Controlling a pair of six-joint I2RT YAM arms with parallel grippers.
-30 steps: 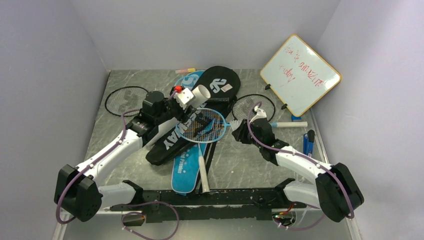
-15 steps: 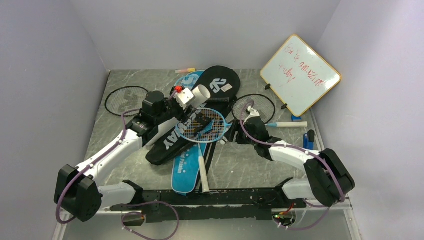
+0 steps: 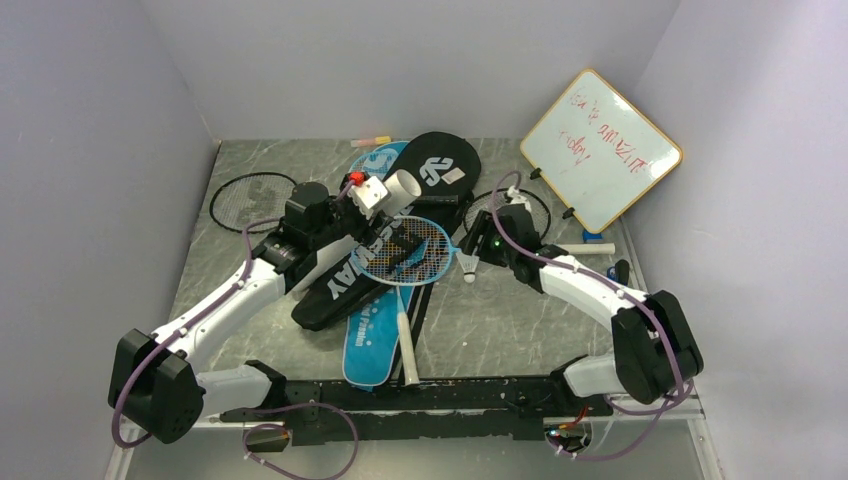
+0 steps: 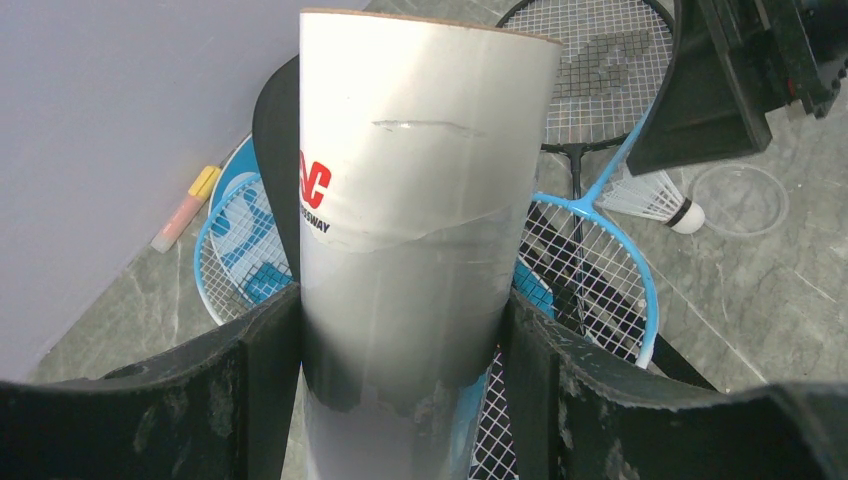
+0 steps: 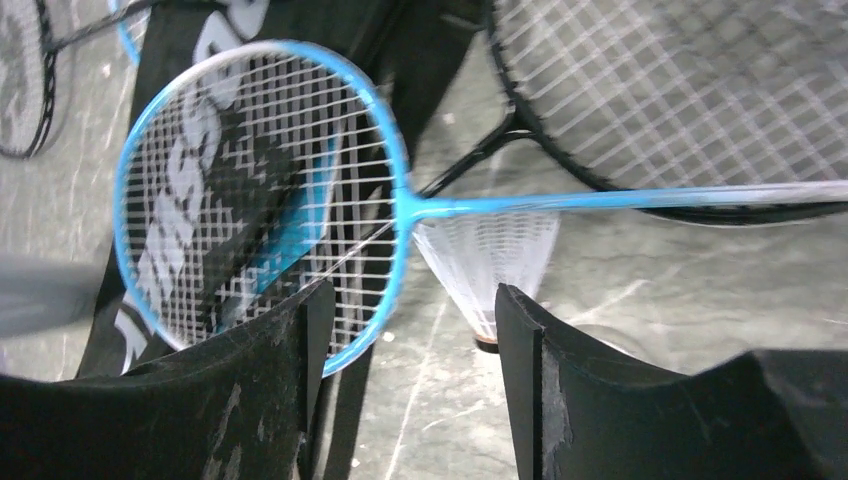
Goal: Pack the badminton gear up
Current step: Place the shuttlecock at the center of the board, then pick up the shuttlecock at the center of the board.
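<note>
My left gripper is shut on a long white tube, held over the pile of bags. A light-blue racket lies on the black bag, which rests on the blue bag. The black bag's wide end lies toward the back. My right gripper is open, low beside the blue racket's neck. A white shuttlecock lies on the table just beyond its fingertips, not gripped. One black racket lies at the far left, another under my right arm.
An orange-rimmed whiteboard leans against the right wall. A pink-and-yellow marker lies at the back. A clear round lid sits near the shuttlecock. Grey walls close in the left, back and right sides.
My right gripper has opened and swung toward the back, and the shuttlecock now lies free on the table. The left arm and the tube have not moved.
</note>
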